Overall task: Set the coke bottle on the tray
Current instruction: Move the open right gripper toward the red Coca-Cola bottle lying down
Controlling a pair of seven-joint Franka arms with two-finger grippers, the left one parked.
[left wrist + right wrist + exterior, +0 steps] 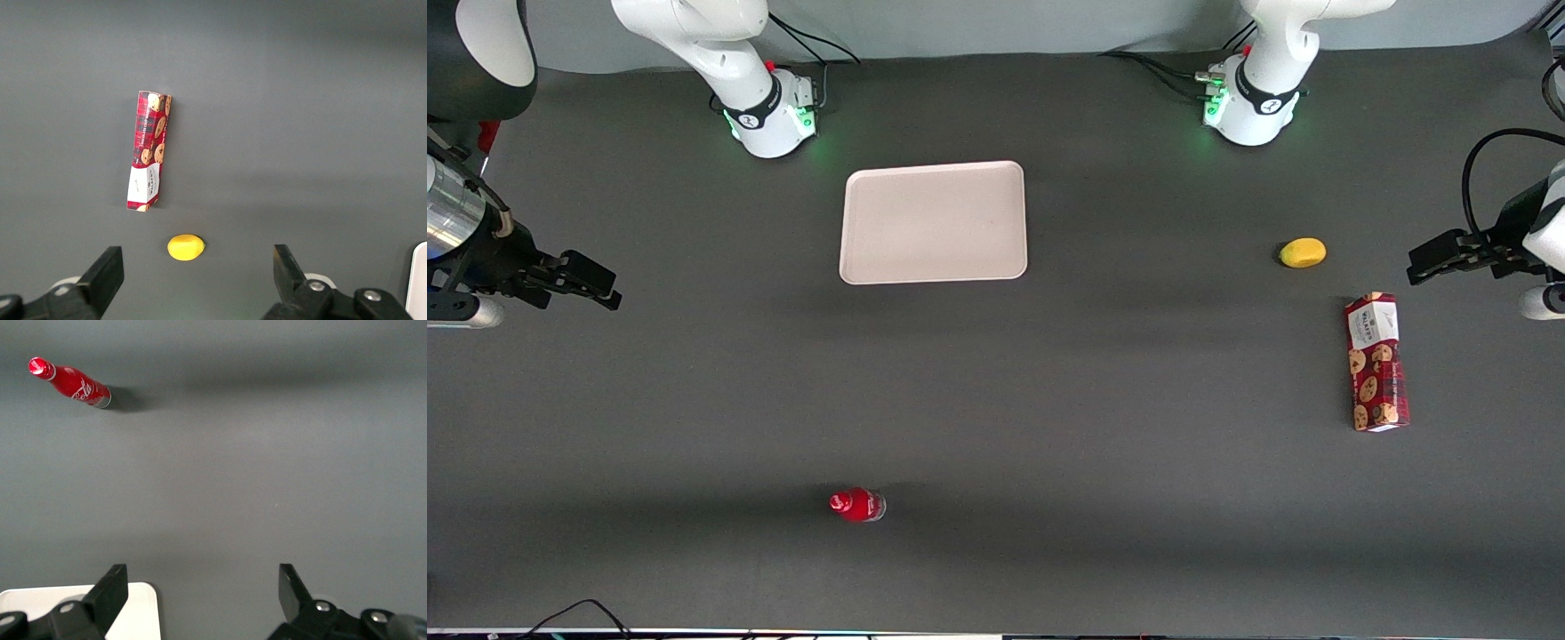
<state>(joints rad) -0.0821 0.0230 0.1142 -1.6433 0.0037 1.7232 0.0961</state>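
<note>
Coke bottle (857, 505) stands nearer the camera than the tray (934, 223); gripper (601, 289) spread, holding nothing.

Dark grey table (1103, 462), on it tray (934, 222), upright coke bottle (858, 504), lemon (1303, 252), cookie box (1376, 362)

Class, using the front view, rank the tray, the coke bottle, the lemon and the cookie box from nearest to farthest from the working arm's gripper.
The gripper is open and hangs at the working arm's end of the table.
1. tray, mid-table, near the arm bases.
2. coke bottle, upright, nearest the front camera.
3. lemon, toward the parked arm's end.
4. cookie box, lying flat, nearer the camera than the lemon.
</note>
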